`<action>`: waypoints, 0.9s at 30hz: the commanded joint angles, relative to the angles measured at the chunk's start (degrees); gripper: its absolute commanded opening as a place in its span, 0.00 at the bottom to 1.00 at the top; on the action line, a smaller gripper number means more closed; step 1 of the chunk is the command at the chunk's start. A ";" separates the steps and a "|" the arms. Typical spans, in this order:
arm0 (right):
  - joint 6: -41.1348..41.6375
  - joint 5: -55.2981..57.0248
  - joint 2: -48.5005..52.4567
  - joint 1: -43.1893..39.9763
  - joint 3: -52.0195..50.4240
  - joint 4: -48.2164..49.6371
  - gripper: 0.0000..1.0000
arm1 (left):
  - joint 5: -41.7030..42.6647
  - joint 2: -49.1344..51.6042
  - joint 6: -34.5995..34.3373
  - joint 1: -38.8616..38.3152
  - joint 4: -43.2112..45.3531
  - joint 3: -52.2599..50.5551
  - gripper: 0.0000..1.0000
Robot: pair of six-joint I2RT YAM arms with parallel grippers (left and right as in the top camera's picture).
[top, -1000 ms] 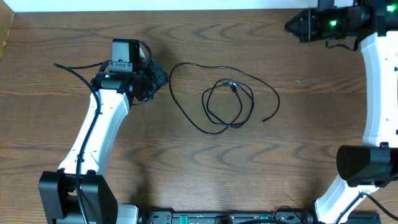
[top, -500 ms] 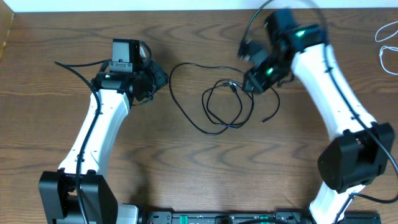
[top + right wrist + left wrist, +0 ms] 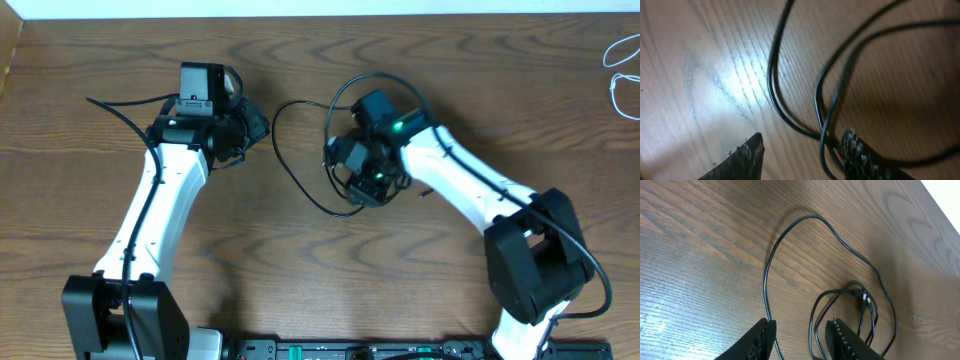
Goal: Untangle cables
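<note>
My right tool (image 3: 802, 136) has come from the far right to the thin black cable (image 3: 300, 190), looped on the grained wood desk (image 3: 450, 300). Its jaws are half apart, empty. My left tool (image 3: 801, 323) likewise. White cable (image 3: 618, 60) far right.

The looped cable (image 3: 281, 155) lies mid-surface (image 3: 300, 280), between both arms. The right fingers (image 3: 747, 155) straddle its coil; the left fingers (image 3: 760, 340) sit just left of it. Another cable (image 3: 611, 88) lies at the far right edge.

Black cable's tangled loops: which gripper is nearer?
Right. The right gripper is directly over the black cable's loops, strands between its open jaws; the left gripper is beside the cable's outer bend.
</note>
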 commanded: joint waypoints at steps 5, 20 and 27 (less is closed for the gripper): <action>-3.19 6.95 4.76 3.45 -1.84 1.22 0.45 | -0.81 0.00 1.18 0.15 -0.02 0.57 0.38; -0.11 14.86 6.14 4.17 -2.03 4.17 0.44 | -0.81 0.00 1.18 0.15 -0.02 0.57 0.38; 0.72 14.80 6.23 4.17 -2.27 6.27 0.49 | -0.81 0.00 1.18 0.15 -0.04 0.57 0.38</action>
